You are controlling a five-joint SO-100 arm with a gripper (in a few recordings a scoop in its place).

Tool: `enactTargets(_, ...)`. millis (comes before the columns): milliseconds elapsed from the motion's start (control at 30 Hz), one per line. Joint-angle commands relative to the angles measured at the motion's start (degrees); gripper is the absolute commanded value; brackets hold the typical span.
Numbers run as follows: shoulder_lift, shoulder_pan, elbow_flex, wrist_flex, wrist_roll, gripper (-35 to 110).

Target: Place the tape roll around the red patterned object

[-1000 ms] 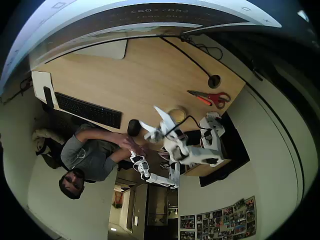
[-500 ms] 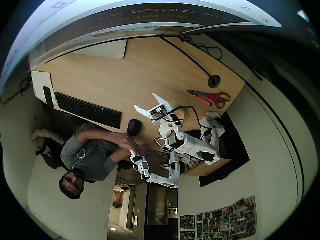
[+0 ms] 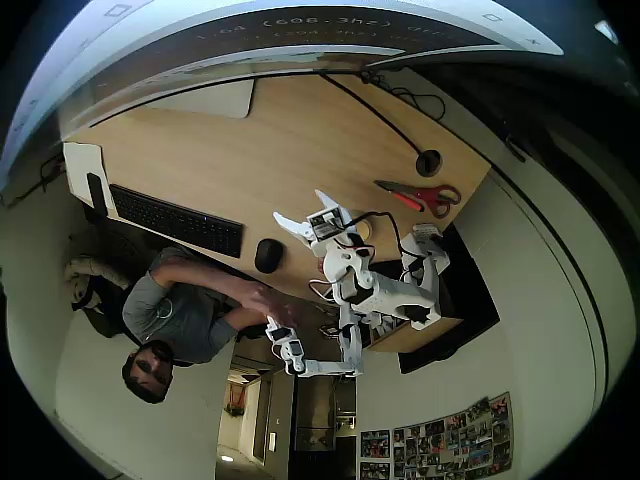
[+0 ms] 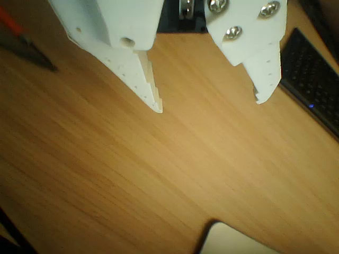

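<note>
Overhead view: your claw [image 3: 305,212] hangs spread, empty, beside the tape roll [image 3: 358,229]; it's probably light and stiff, so pinch its rim.

The light wooden worktop [image 3: 290,150] carried a black keyboard [image 3: 176,221] and a black computer mouse [image 3: 267,255]. Red-handled scissors [image 3: 420,195] lay near a black round grommet [image 3: 428,161].

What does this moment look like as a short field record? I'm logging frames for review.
gripper: open, holding nothing, above bare desk
tape roll: flat on desk, partly behind the arm in overhead view
scissors: on desk, right of arm in overhead view
keyboard: near desk's left edge
mouse: beside keyboard
red patterned object: cannot tell
</note>
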Motion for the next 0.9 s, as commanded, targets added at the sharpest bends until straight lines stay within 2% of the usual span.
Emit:
enactTargets(0,9.49,-0.70,0.26,2.99,1.32,44)
enactTargets(167,23.73,-4.31,12.83,2.81,5.98,43)
enactTargets(400,41.92,-14.24,29.79,0.88,17.58,42)
enactTargets(567,42.54,-21.62,34.63,-1.58,23.82,44)
enactTargets(767,29.53,-24.87,24.87,-2.11,16.88,43)
enactTargets(867,22.85,-24.26,18.37,2.20,10.81,43)
